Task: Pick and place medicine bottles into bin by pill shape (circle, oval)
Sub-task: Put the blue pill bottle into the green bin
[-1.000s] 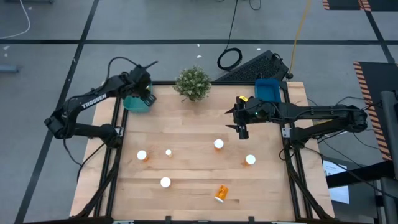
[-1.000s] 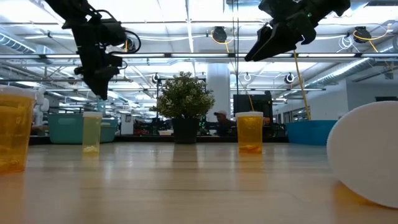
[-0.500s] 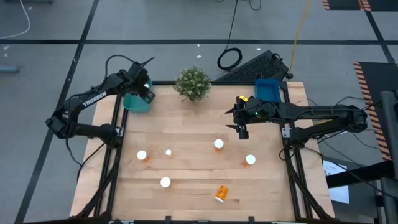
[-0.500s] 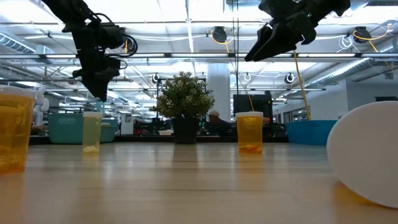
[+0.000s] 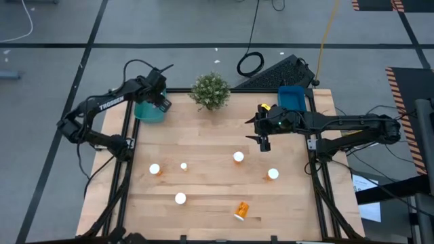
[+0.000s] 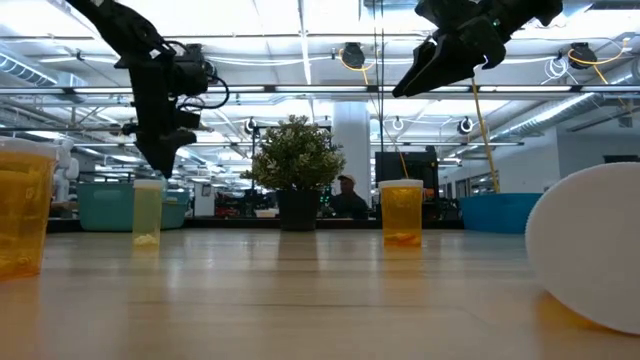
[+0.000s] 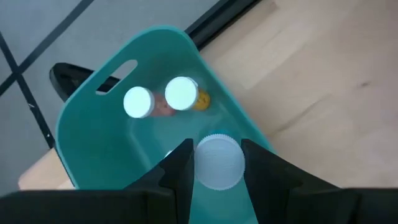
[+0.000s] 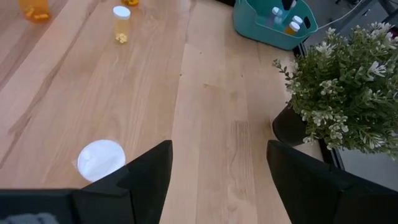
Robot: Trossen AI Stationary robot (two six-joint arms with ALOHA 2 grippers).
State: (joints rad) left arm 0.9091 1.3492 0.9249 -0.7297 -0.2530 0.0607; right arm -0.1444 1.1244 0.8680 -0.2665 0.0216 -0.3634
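Wooden table (image 5: 203, 176): teal bin (image 7: 93, 143) with capped bottles (image 7: 182, 94).

On the counter (image 5: 217, 196), a bin (image 5: 148, 112) sits at the far left corner with the left tool (image 5: 160, 99) over it, gripping a capped bottle (image 7: 217, 162) above three more bottles (image 7: 160, 99) lying inside; a potted plant (image 5: 210, 90) stands right of it at the far edge, and another bin (image 5: 293, 97) sits at the far right corner. The right tool (image 5: 264, 141) hangs with fingers spread right of centre, just far of one upright bottle (image 5: 239, 157). Nearer are five more bottles: two at the left (image 5: 155, 169), one at the right (image 5: 272, 174), one near-left (image 5: 180, 198), and one lying on its side nearest (image 5: 241, 211).
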